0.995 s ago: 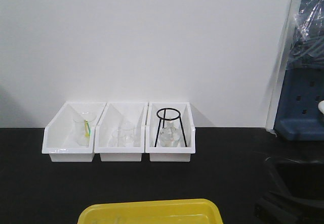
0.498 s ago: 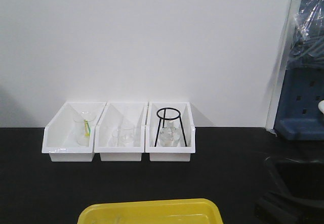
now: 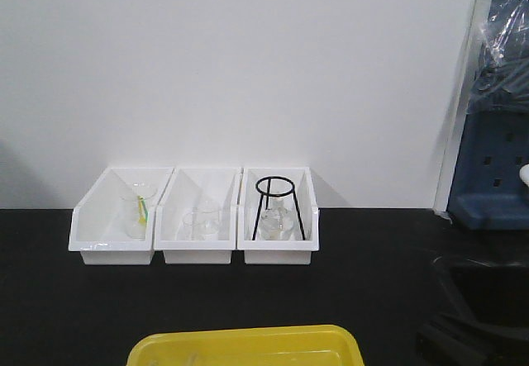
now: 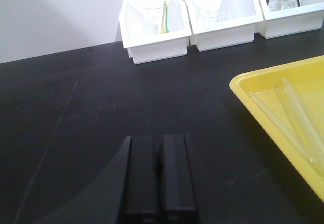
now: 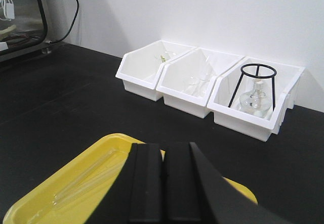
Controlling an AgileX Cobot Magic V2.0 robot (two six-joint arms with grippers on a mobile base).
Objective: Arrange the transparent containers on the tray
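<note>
Both test tubes [image 4: 296, 118] lie flat inside the yellow tray [image 4: 243, 85], side by side and close together, running lengthwise along its floor; my right wrist view shows them [image 5: 83, 176] the same way, near the tray's left part. They look to me like thin glass: light, stiff, slick and quick to crack under a hard squeeze, and being round they would roll on the smooth plastic. If I had to move one again, I would take it across the middle of its length with a gentle pinch, pads square to the tube, not at the open rim, where glass chips soonest.

My left claw [image 4: 161, 181] hangs over the bare black worktop [image 4: 91, 113], beside the tray, its two dark pads pressed together with nothing between them. My right claw [image 5: 163, 183] sits to the right of the tray, pads likewise pressed together and empty.

Against the frames from a moment before, I find almost nothing different: the three white bins [image 3: 192, 217], the beakers and the black ring stand [image 3: 279, 207] stand as they did, and the tray's edge [image 3: 244, 337] sits at the same spot. The faint marks in the tray may be the tubes, but the front view is too dim to say.
</note>
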